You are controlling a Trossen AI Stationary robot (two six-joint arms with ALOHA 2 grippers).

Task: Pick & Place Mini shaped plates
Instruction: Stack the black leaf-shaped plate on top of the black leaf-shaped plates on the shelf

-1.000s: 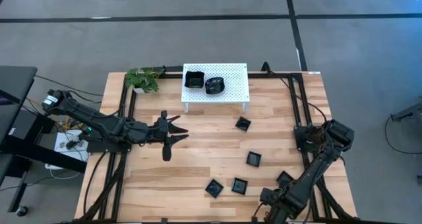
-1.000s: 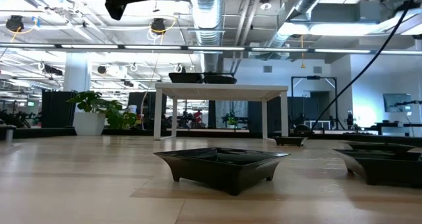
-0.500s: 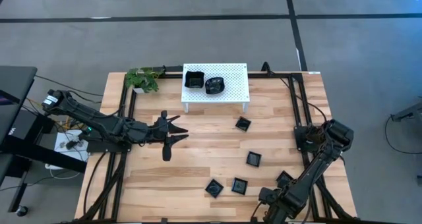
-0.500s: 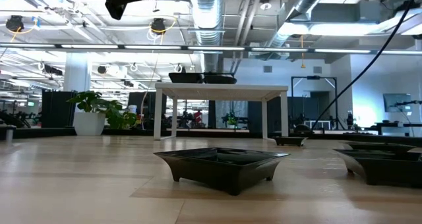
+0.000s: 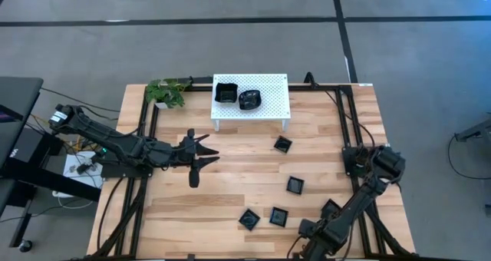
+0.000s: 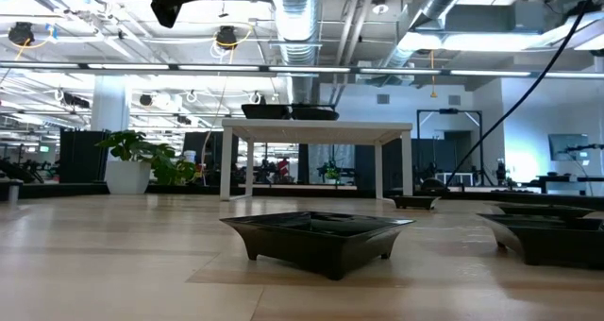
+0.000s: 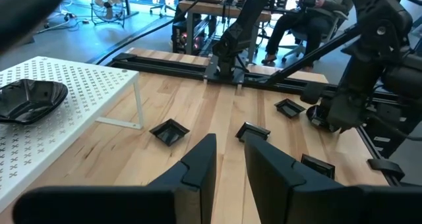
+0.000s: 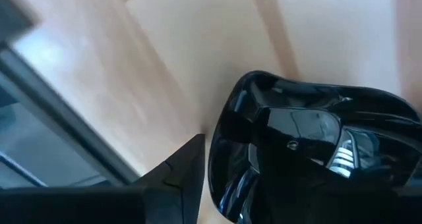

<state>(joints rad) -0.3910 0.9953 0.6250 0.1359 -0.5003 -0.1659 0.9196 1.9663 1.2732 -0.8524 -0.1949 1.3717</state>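
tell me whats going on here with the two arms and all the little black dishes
A two-armed robot is sorting small black plates. Two plates already sit on the white perforated rack, and five more lie loose on the wooden table. The right gripper is low at the table's near right corner, closing on a glossy plate. The left gripper hovers empty and open over the table's left middle.

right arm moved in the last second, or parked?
Yes, slightly. In the high view the right arm's elbow has shifted left and down toward the table's right frame rail; its lower end near the front edge crept left too. The left gripper has not moved.
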